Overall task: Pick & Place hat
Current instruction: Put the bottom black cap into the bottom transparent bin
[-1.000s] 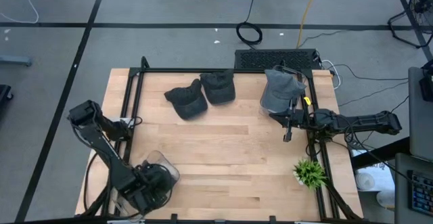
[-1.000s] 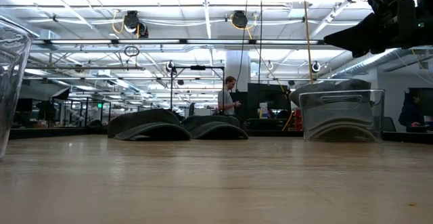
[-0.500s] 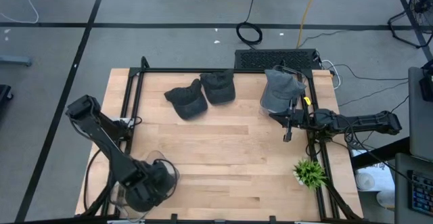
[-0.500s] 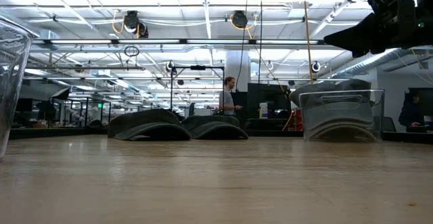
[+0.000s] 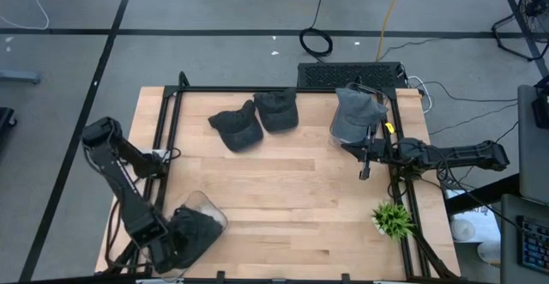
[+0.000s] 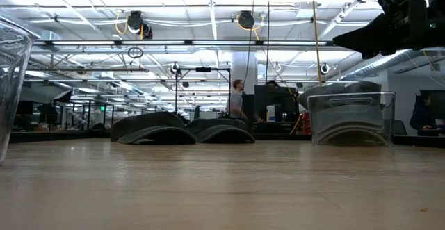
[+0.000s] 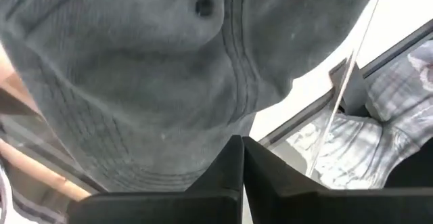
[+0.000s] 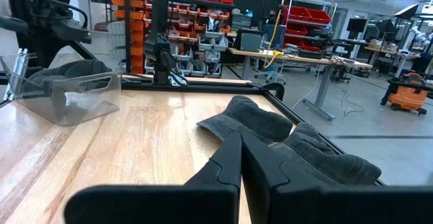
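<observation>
A dark grey hat lies in a clear bin at the table's near left corner. In the left wrist view this hat fills the picture. My left gripper is shut, right at the hat's crown. Two more dark hats rest flat on the table near its far edge. A lighter grey hat sits in a second clear bin at the far right. My right gripper is shut and waits beside that bin, above the table. My left gripper's shut fingertips stand just before the hat's crown in the near left bin. I cannot tell whether they touch it. The hat rests in the bin.
A small green plant stands at the near right edge. A black frame runs along the table's far and side edges. Bare wood lies open across the table's middle. A person stands in the room behind.
My left gripper has drawn back from above the near left bin toward the table's near left corner, and the arm has swung with it. The dark hat stays in the bin. My right arm has kept still.
</observation>
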